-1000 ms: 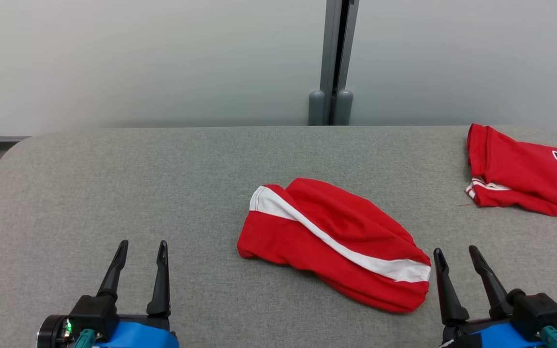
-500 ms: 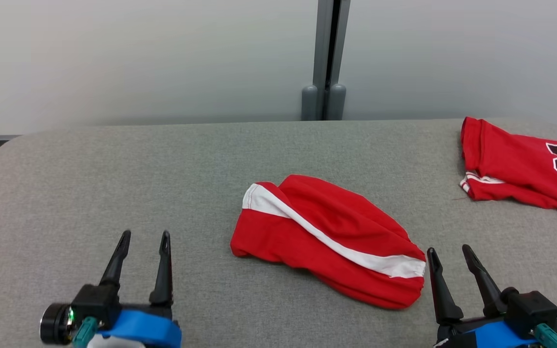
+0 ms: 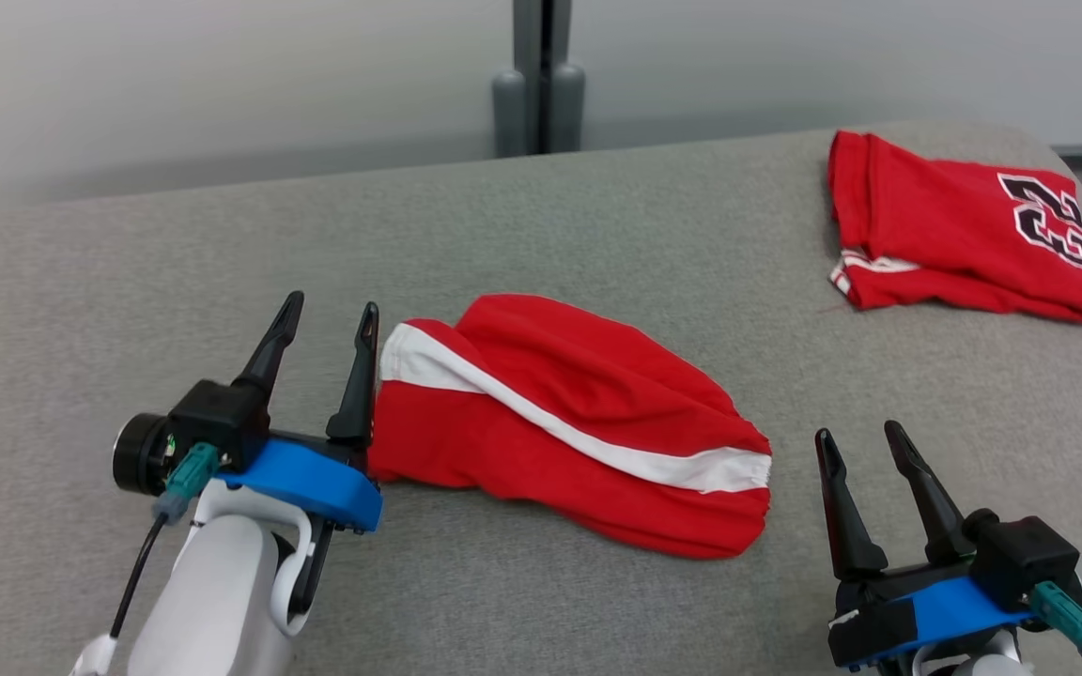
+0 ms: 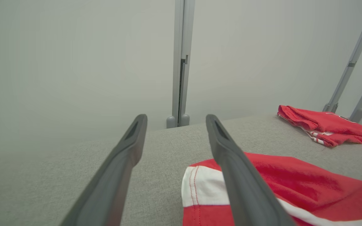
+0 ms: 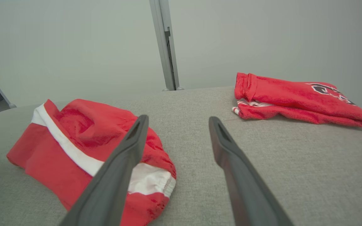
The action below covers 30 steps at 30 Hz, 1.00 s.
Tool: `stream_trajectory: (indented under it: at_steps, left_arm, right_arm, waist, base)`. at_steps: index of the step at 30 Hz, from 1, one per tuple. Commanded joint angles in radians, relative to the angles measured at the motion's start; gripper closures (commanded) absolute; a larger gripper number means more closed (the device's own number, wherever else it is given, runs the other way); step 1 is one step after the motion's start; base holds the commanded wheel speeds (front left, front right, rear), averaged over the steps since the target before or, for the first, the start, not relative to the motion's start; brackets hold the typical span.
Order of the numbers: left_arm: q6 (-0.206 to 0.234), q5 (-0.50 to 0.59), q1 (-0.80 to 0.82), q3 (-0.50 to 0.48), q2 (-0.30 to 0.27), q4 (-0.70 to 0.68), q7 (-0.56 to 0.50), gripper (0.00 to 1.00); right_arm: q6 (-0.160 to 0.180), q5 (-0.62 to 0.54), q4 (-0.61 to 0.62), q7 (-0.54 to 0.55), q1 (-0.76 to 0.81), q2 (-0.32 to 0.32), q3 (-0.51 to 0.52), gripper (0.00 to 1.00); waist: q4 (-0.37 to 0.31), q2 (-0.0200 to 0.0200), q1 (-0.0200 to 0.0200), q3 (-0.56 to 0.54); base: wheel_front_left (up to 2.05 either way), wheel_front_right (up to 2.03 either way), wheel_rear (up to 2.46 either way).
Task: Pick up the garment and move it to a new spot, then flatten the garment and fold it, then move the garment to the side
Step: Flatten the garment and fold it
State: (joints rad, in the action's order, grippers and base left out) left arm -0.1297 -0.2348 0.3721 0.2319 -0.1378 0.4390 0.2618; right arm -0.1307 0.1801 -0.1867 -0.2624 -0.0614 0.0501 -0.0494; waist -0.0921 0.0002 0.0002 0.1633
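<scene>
Grey tabletop (image 3: 597,225) under both tools: the left tool (image 3: 332,302) and right tool (image 3: 857,431) stand spread apart, holding nothing. The garment (image 3: 560,422) lies crumpled between them, its hem just beside the left tool. A shallow pinch could catch one layer and drag it.

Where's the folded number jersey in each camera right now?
Head view: jersey upper right, near the table's far right corner.
Left wrist view: jersey at right edge, mid-height, beyond the striped garment.
Right wrist view: jersey upper right.
Shared landmark: grey post behind the table.
</scene>
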Motion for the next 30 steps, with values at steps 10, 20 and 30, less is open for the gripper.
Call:
stream_trajectory:
  at_steps: [10, 20, 30]
  left_arm:
    - [-0.001, -0.149, 0.128, 0.160, -0.052, 0.240, 0.004, 0.00]
    - [-0.001, -0.294, 0.182, 0.317, -0.035, 0.419, 0.004, 0.00]
    - [-0.001, -0.375, 0.243, 0.439, -0.050, 0.502, 0.004, 1.00]
  right_arm:
    - [0.000, 0.016, 0.009, -0.003, -0.045, 0.001, 0.001, 0.00]
    - [0.000, 0.018, 0.007, -0.003, -0.068, 0.001, -0.003, 0.00]
    - [0.000, 0.018, 0.012, -0.003, -0.075, 0.001, -0.009, 0.00]
  waist:
    - [-0.068, -0.0002, -0.0002, 0.068]
    - [-0.091, -0.0002, -0.0002, 0.092]
    - [-0.103, -0.0002, -0.0002, 0.098]
  base:
    - [0.00, 0.00, 0.00]
    - [0.00, 0.00, 0.00]
    - [0.00, 0.00, 0.00]
